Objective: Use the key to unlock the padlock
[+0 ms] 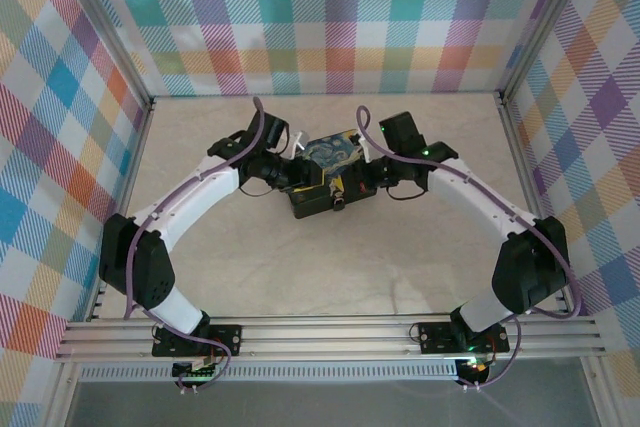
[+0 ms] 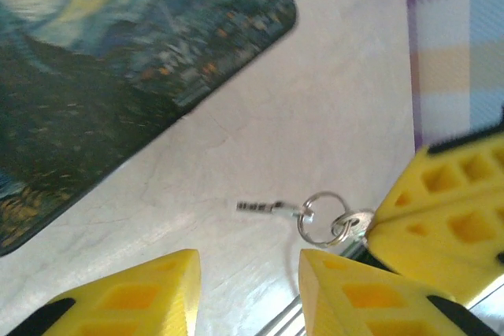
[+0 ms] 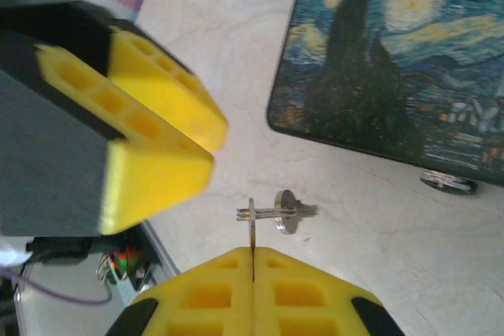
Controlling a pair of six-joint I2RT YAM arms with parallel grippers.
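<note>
White arms (image 1: 205,192) with black joints (image 1: 135,262) carry purple cables (image 1: 258,125) and end in yellow, grid-holed fingers (image 2: 150,297).

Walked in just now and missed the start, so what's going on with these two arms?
The right end effector is shut on a small key at its ring end, holding it beside the box with the painted lid. The left end effector is open and sits close to the key without touching it. The key's blade sticks out free and is not in a lock yet.

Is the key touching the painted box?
No, the key is apart from the box, with pale table showing between them.
</note>
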